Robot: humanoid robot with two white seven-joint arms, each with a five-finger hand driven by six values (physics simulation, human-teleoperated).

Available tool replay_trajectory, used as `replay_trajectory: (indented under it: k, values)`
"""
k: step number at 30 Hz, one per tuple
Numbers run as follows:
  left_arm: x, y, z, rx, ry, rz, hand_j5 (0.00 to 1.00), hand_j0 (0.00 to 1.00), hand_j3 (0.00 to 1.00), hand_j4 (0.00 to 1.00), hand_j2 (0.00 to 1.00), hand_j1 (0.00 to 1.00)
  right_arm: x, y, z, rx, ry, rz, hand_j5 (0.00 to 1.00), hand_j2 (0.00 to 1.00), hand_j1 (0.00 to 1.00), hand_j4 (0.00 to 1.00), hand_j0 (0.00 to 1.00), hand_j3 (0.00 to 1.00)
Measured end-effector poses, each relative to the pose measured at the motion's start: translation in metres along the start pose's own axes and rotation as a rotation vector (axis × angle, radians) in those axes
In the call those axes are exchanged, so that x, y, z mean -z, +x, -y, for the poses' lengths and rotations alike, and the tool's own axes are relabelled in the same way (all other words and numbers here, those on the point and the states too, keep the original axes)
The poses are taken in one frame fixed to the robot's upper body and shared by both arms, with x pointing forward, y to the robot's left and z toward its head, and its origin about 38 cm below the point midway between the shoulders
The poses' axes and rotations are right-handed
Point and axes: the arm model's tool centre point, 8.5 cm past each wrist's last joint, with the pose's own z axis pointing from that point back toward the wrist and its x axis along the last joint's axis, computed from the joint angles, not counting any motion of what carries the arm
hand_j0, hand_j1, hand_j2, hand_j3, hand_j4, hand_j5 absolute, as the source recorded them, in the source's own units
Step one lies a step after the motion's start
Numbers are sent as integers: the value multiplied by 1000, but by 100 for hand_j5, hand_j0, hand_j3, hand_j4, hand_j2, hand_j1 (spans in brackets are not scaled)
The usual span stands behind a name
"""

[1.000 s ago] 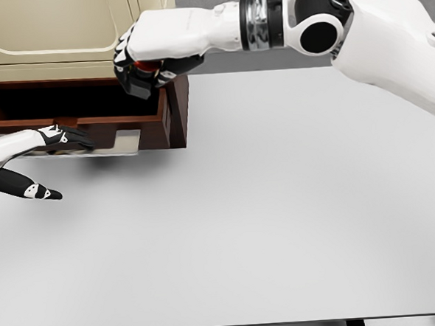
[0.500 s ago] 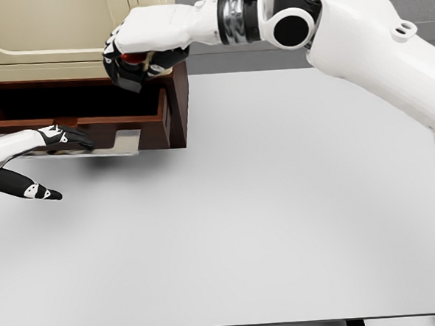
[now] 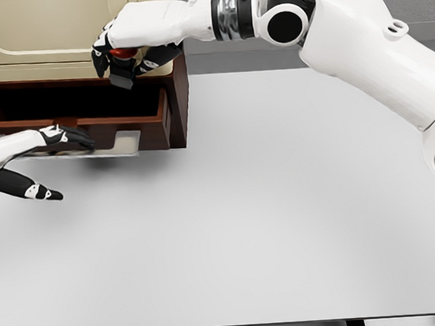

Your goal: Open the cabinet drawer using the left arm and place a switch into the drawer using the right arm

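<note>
The dark brown cabinet drawer [image 3: 75, 121] stands pulled out at the upper left, its inside in shadow. My left hand [image 3: 57, 139] rests at the drawer's front, fingers curled on the pale handle [image 3: 125, 143]. My right hand [image 3: 122, 54] hovers above the open drawer, in front of the cream cabinet [image 3: 54, 29]. It is shut on the switch [image 3: 123, 65], a dark block with a red part showing between the fingers. The switch is mostly hidden by the hand.
The white table [image 3: 279, 203] stretches from the cabinet to the front edge. My right arm [image 3: 342, 30] crosses the upper right of the view. The brown cabinet side [image 3: 179, 99] flanks the drawer on the right.
My right hand with the switch has moved left and slightly up, from the drawer's right end toward its middle. The left hand and the drawer have stayed put.
</note>
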Motion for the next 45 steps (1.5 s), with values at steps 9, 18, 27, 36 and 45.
replay_trajectory:
  k: [9,18,27,36,45]
  values:
    - [-2,2,0,8,-8,1,92,92,92,92,92,92,0,0,0,-4,-4,2,82,82,82,82,82,82]
    - [-2,3,-1,15,-12,2,92,92,92,92,92,92,-2,0,0,15,25,2,84,84,84,84,84,84]
    - [-2,4,-1,12,-4,6,92,92,92,92,92,92,-12,12,9,-39,-12,26,85,85,85,85,85,85]
    - [-3,6,-2,24,-13,9,94,94,94,94,94,94,-108,40,-5,-105,-29,34,100,100,100,100,100,100]
    - [-3,7,-1,34,-19,15,99,99,99,99,99,99,-200,40,-34,-88,31,-107,100,100,100,100,100,100]
